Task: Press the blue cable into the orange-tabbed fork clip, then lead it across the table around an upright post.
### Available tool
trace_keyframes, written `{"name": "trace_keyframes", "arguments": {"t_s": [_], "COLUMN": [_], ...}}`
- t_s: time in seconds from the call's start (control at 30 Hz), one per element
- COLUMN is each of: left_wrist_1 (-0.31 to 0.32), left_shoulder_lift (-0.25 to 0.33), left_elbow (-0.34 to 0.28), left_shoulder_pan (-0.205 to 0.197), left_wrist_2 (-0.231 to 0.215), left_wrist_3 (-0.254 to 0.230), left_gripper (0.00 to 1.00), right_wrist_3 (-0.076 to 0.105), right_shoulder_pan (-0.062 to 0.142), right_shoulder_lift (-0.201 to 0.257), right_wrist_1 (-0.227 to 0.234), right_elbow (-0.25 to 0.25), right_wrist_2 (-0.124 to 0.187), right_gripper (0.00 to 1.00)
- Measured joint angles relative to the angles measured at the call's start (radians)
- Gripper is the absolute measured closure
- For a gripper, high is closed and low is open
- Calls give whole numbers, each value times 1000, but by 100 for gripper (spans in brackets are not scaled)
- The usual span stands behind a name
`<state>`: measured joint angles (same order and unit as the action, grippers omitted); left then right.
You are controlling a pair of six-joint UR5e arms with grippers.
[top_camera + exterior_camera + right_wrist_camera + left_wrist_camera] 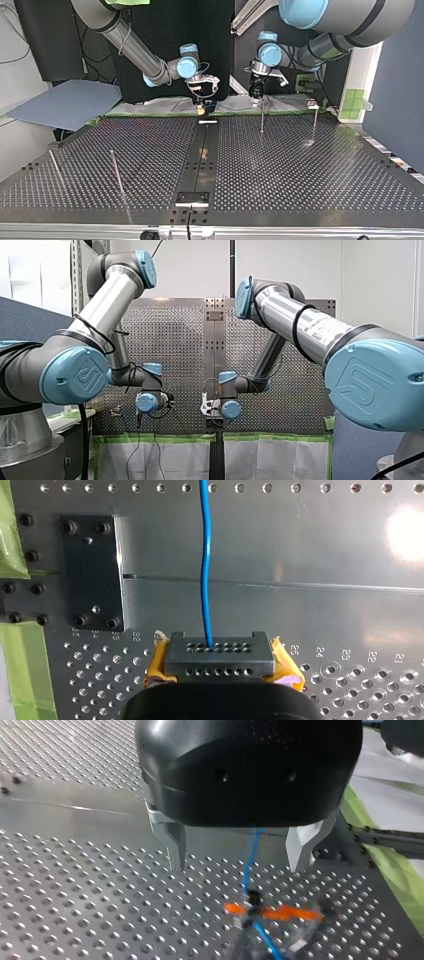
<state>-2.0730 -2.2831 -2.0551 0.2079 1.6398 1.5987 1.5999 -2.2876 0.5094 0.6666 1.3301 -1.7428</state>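
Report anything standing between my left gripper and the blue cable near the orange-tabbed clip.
Nothing visible does. My left gripper is open, the blue cable runs between its fingers, and the orange-tabbed clip sits just ahead of them.

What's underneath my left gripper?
Below my left gripper, the blue cable passes between open metal fingers to the orange-tabbed fork clip on the perforated table. The gripper's body hides the cable's upper stretch.

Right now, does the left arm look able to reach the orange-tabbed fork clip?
Probably yes: the clip sits just ahead of its open end effector, with nothing but the blue cable between them.
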Motion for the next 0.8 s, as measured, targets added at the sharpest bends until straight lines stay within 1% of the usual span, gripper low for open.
{"name": "trace_keyframes", "arguments": {"t_s": [0.2,0.3,0.57,0.8], "left_wrist_1": [-1,-10,-21,-22], "left_shoulder_lift": [-55,-76,-87,-89], "left_elbow": [38,57,79,92], "left_shoulder_pan": [3,5,8,13], "left_wrist_2": [38,49,69,97], "left_wrist_3": [3,4,-5,-11], "left_gripper": [0,0,0,0], "right_wrist_3": [-1,-1,-2,-3], "right_shoulder_pan": [-2,-2,-3,-4], "right_shoulder_lift": [0,0,0,-1], "right_wrist_1": [-5,-6,-6,-6], "right_elbow": [0,0,0,0], "right_wrist_2": [0,0,0,0], "right_gripper": [100,100,100,100]}}
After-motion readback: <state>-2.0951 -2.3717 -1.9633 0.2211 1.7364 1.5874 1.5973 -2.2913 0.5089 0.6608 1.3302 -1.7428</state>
